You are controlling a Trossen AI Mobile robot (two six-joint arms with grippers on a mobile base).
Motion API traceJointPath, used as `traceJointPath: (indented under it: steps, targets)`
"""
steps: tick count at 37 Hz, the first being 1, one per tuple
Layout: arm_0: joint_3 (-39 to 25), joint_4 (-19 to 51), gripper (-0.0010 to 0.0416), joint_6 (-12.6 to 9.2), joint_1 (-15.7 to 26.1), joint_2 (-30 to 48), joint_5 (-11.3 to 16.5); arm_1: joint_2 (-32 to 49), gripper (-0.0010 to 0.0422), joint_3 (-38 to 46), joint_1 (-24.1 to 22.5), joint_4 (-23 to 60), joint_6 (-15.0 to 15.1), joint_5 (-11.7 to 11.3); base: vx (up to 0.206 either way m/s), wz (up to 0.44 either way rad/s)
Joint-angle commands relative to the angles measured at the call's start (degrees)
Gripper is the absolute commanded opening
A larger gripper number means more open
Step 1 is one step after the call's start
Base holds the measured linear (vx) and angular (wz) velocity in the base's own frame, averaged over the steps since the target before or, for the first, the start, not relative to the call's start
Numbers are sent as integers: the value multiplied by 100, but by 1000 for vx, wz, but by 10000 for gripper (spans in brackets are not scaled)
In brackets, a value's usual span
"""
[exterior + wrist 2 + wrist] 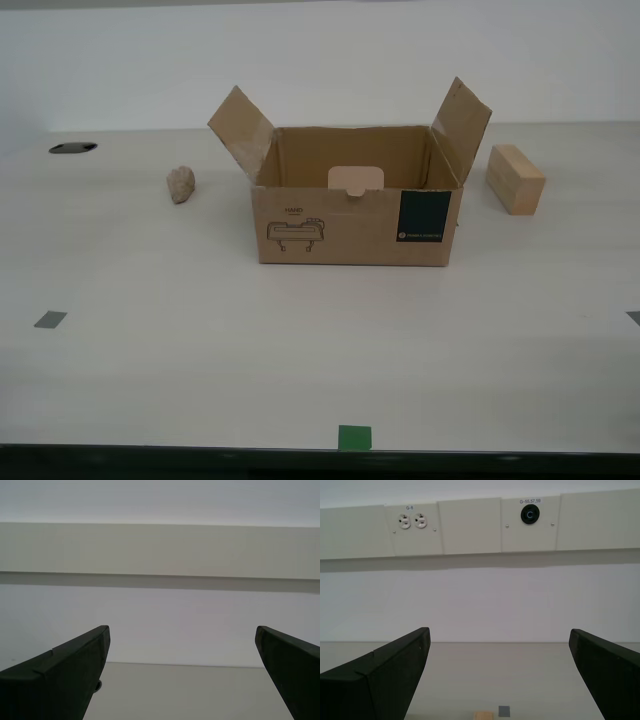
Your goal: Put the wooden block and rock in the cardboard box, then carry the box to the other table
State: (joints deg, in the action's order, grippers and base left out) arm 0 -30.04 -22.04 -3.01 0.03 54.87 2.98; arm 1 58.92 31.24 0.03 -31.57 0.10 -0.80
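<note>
A small green tape square (354,437) marks the table's near edge. Behind it, the brown cardboard box (356,215) stands open, the lumpy pinkish-grey rock (181,184) and pale rectangular wooden block (515,178) flanking it on the tabletop. Our first gripper (499,672) and second gripper (182,669) gape empty; loading hasn't begun, so we must reach down first.

Box (355,228) top open btwn raised flaps; rock (181,184), block (515,178) unobstructed.
</note>
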Motion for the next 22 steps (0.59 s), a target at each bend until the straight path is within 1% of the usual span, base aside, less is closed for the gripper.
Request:
traceJointPath:
  steps: [1,22]
  targets:
    - [-4,-17,388,4,2,-2,17,-2,398,2,0,-22,-7,-2,0,0]
    - [-4,-17,388,4,2,-2,17,-2,398,2,0,-24,-9,-2,0,0]
